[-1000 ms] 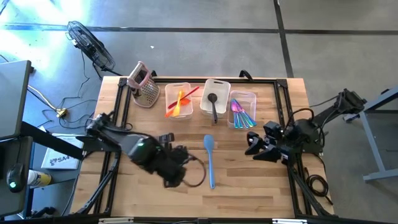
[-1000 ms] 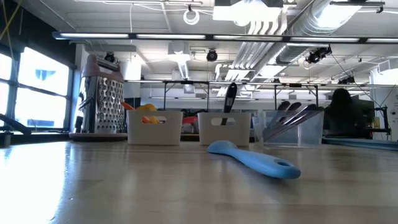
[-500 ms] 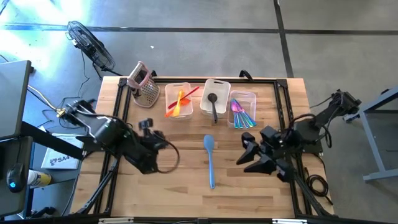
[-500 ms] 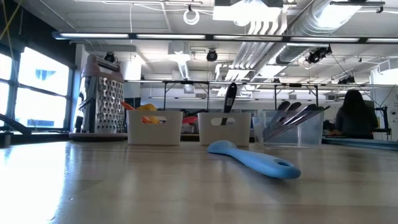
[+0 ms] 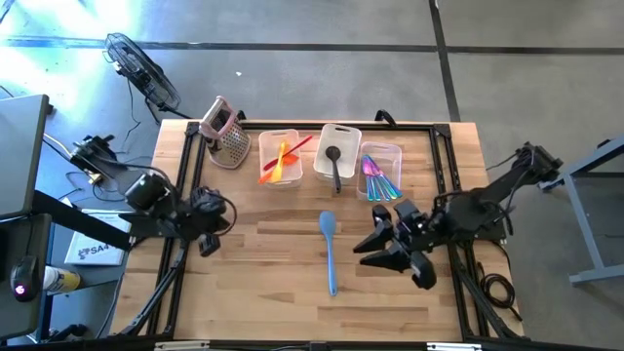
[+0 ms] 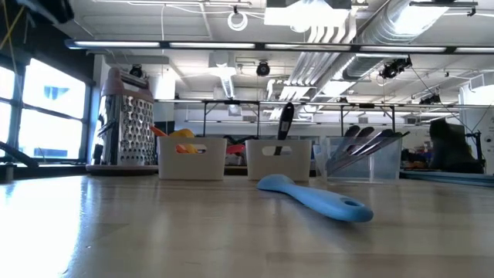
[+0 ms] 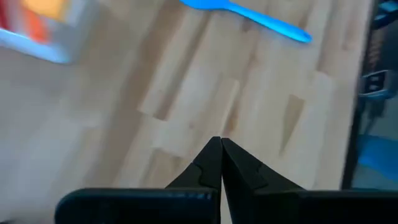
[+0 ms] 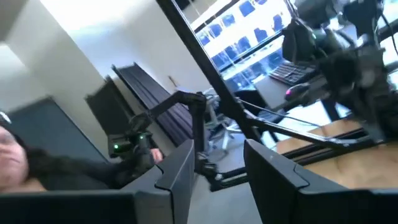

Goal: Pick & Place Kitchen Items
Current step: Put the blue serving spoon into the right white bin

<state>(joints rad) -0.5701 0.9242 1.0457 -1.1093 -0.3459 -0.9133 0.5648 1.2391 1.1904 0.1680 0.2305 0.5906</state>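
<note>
Blue spatula lies loose mid-table, nearer the front edge. Left gripper, fingers together and empty, has pulled back to the left edge; right gripper, fingers apart, has moved in beside it. Looks like the right takes this pick.

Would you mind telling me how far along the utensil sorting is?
Mostly done: coloured plastic utensils already sit in the three plastic bins. Nothing is held; the right end effector hovers open, the left end effector is shut and empty. Left: the blue plastic spatula on the wooden table.
</note>
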